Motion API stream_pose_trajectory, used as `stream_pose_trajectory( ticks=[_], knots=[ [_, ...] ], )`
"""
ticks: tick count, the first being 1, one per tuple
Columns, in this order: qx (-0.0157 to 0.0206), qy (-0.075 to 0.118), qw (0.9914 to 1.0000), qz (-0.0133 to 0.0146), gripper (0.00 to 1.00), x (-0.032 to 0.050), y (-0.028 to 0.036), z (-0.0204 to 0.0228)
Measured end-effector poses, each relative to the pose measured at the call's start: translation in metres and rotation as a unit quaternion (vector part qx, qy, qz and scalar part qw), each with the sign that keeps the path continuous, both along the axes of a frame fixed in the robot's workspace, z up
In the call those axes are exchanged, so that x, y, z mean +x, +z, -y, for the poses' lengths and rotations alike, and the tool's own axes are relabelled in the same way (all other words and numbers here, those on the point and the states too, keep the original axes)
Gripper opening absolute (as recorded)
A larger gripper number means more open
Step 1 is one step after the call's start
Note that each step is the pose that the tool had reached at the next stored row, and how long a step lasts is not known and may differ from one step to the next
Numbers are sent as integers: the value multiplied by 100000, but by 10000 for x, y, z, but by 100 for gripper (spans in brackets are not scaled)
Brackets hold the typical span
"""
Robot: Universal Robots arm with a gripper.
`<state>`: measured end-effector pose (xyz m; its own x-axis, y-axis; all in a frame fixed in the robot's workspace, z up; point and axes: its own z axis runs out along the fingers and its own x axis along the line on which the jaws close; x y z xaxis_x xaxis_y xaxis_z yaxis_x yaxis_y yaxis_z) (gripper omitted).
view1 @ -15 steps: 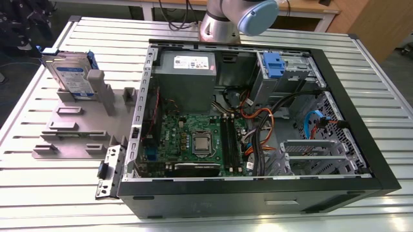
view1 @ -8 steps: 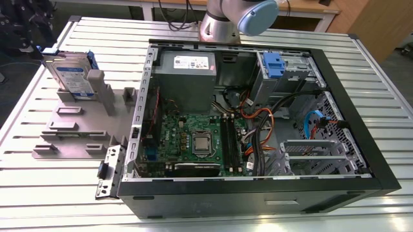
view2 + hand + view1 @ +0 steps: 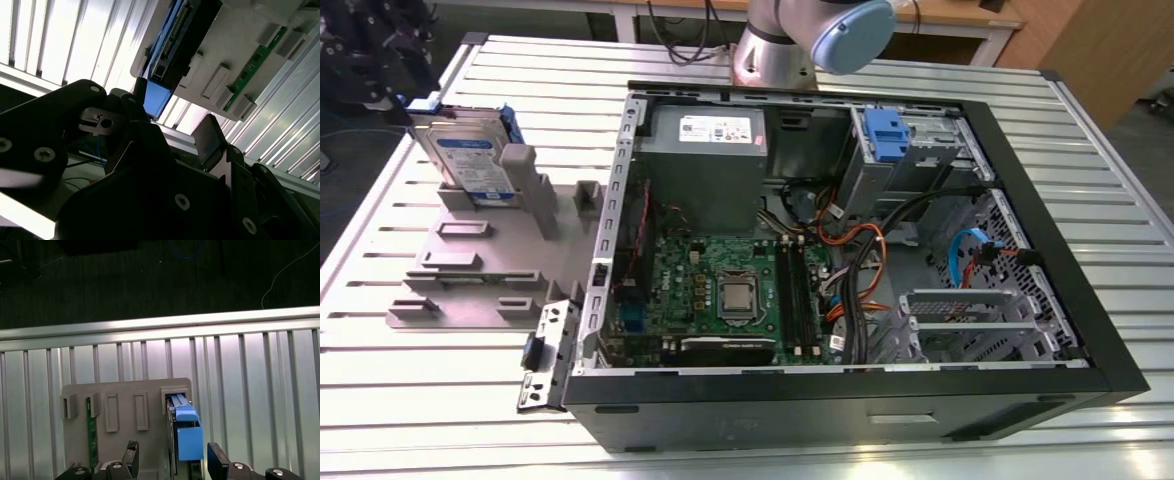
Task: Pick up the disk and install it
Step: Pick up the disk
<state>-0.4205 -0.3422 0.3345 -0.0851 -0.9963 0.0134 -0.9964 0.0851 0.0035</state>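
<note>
Hovering above the disk (image 3: 184,432), the end effector (image 3: 172,447) is wide open and empty, we note; disk upright in grey holder (image 3: 122,390) by the surface (image 3: 250,390) edge.

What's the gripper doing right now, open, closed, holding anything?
Gripper: open, holding nothing; the disk stands in the grey holder just ahead of it.

Pincer (image 3: 174,116), fingers apart, near the edge-on disk (image 3: 190,45) in its grey holder (image 3: 240,50)
</note>
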Motion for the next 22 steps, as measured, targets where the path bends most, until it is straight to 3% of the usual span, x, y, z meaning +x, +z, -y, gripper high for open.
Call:
stream_pose_trajectory(
  ticks=[8,22],
  knots=[
    [-1,3,100000,250,65,-2,-42,-28],
    [5,1,99999,388,65,-45,-121,-63]
  ],
)
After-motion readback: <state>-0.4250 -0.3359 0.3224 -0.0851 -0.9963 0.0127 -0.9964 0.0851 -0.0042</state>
